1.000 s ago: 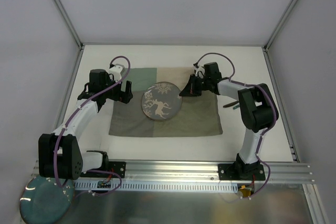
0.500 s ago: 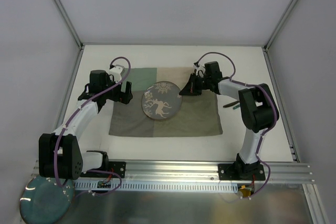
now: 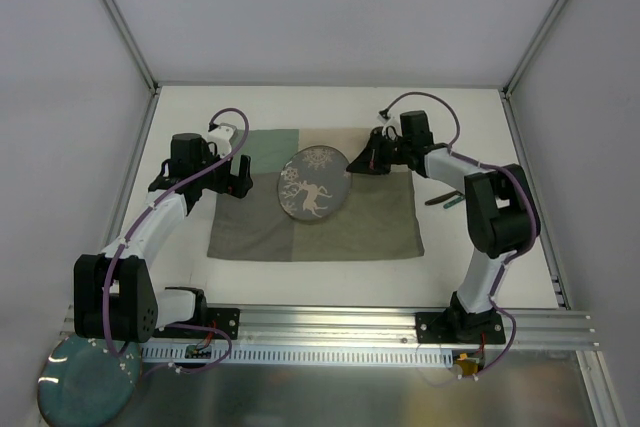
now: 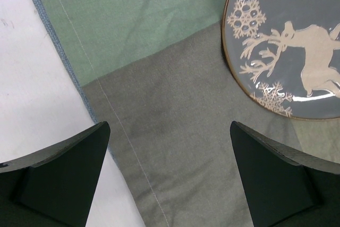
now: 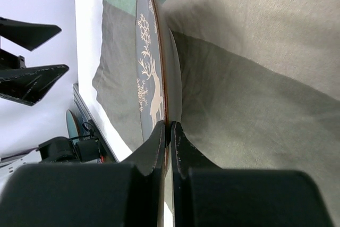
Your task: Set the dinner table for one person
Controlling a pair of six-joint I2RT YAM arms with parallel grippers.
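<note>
Across the workspace spreads the large matte-white rectangular desk (image 3: 300, 112), framed by thin aluminium bars. At its middle lies a green-and-beige patchwork cloth mat (image 3: 385, 227), and over it sits a round grey-blue plate with a pale deer design and gold rim (image 3: 314, 183). The right pincer (image 5: 169, 127) is clamped tight on that plate's rim at its right edge. The left pincer (image 4: 167, 131) hangs with jaws wide apart over the mat's left side, holding nothing. Such a narrow bite on a glossy edge is likely weak: the plate could swing or slip free. If dragged, it could bunch the cloth beneath it.
</note>
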